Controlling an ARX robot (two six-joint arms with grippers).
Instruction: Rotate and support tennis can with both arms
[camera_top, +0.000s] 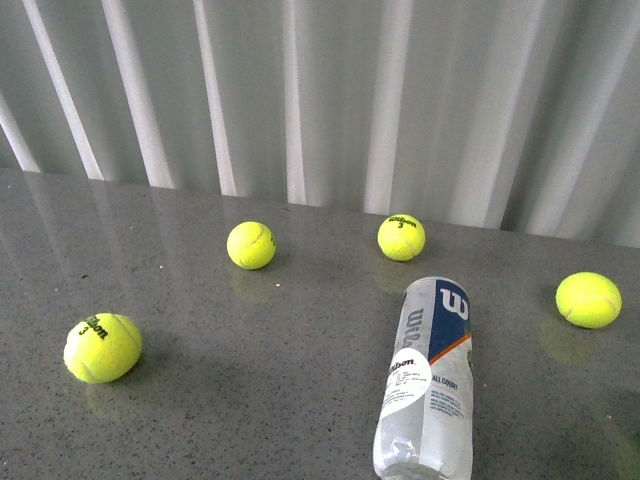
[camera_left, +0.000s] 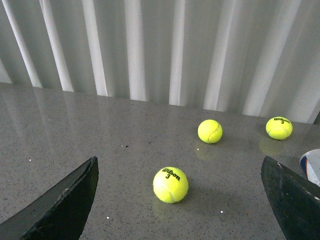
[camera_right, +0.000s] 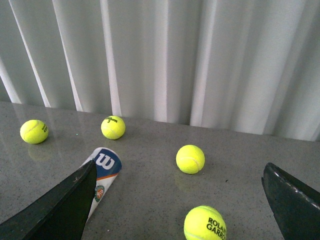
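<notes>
The black flat-jawed left gripper (camera_left: 179, 167) and right gripper (camera_right: 180, 169) hang wide open and empty over a speckled grey table (camera_top: 250, 400). The clear plastic tennis can (camera_top: 428, 385), labelled navy, white and orange, lies on its side among scattered yellow tennis balls (camera_top: 251, 245).

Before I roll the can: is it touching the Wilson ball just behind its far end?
Apart. The front view shows bare table between the tennis can and that ball.

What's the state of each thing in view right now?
tennis can: lying on its side on the table, not gripped.
tennis balls: loose on the table, none touching the can.
left claw: open, empty.
right claw: open, empty.
</notes>
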